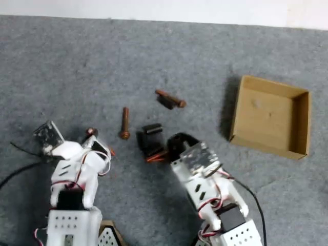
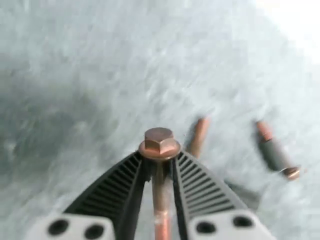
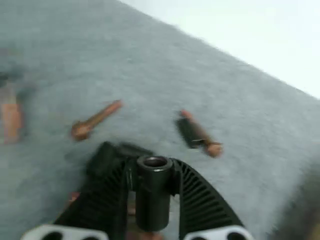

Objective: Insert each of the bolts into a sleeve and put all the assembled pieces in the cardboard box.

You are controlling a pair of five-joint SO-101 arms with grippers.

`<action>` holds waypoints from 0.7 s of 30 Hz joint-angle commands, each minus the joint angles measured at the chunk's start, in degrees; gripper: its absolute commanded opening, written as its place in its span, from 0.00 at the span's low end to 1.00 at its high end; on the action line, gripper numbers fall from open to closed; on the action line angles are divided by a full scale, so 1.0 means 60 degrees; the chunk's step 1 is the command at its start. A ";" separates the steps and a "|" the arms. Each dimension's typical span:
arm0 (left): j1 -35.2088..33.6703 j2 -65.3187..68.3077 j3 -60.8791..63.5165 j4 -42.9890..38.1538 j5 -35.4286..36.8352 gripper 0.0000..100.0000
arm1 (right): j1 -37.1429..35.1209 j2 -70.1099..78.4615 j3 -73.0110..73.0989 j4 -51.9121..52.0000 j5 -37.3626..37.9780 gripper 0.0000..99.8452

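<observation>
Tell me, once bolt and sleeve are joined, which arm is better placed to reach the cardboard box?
Likely the right. The right hand grips a sleeve and sits nearer the cardboard box; the left hand, gripping a bolt, is farther off.

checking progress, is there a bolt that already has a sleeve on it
Not yet; in the high view the bolt on the mat, left of the cardboard box and right of the lone bolt, only has a sleeve lying beside it.
</observation>
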 commanded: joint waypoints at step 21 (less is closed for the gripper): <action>0.2044 -0.1458 -0.0989 -0.1084 0.1055 0.00 | -0.1267 0.4139 0.1238 -0.4227 0.2505 0.01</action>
